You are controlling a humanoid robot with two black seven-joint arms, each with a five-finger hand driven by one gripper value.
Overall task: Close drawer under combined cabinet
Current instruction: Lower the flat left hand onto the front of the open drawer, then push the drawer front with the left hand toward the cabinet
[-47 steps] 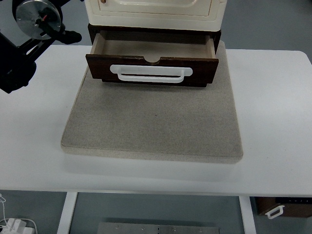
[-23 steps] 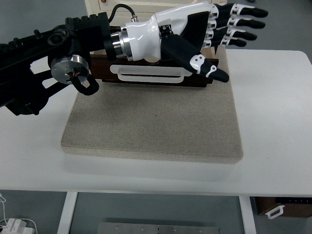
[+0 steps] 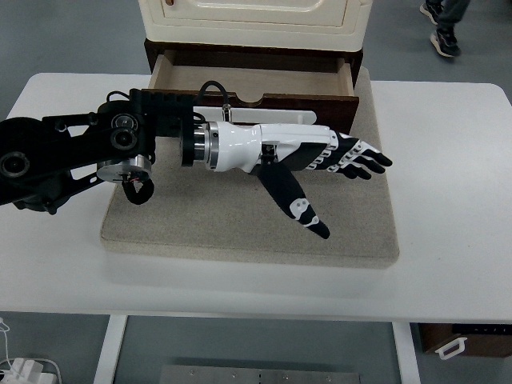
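Observation:
A dark brown drawer (image 3: 253, 82) stands pulled out under the cream cabinet (image 3: 254, 20) at the top middle. Its inside is pale and looks empty. Its white handle (image 3: 264, 116) on the front is partly hidden by my arm. My left hand (image 3: 336, 164) reaches in from the left, palm flat, fingers spread and holding nothing. It hovers in front of the drawer's front panel, over the grey mat (image 3: 250, 212), the thumb pointing toward me. The right arm does not show.
The cabinet and mat sit on a white table (image 3: 448, 200). A person's shoes (image 3: 444, 24) show on the floor at the top right. A small brown drawer part with a white handle (image 3: 460, 342) lies below the table at the bottom right.
My left arm swung in from the left over the drawer, then came down toward me, and the hand now lies in front of the drawer's front. The drawer has stayed open.

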